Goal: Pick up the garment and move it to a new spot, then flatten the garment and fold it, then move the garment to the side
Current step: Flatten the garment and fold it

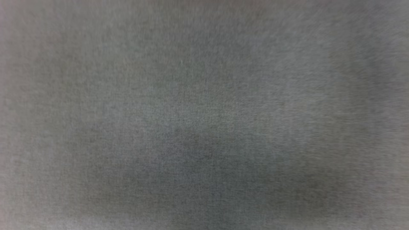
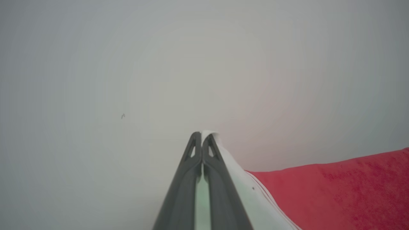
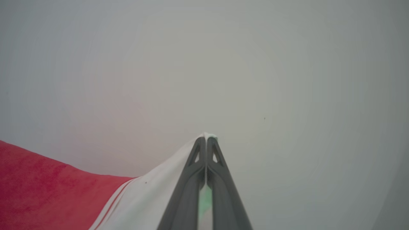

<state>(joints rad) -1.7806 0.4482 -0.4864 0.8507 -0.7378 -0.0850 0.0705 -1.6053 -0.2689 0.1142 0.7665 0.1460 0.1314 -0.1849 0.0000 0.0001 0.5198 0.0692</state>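
Left wrist view: left gripper (image 2: 201, 138) pinches a white sleeve end (image 2: 246, 195) of the garment (image 2: 335, 191), right gripper (image 3: 206, 140) likewise, the red cloth lifted between them; probably mid-move (head view blurred), with flattening, folding and setting aside left.

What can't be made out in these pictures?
Head view: blurred grey surface; what it is cannot be told.
Left wrist view: the shirt is cut off by the bottom and right edges; the left gripper covers the pinched white edge.
Right wrist view: likewise, bottom and left edges, behind the right gripper.
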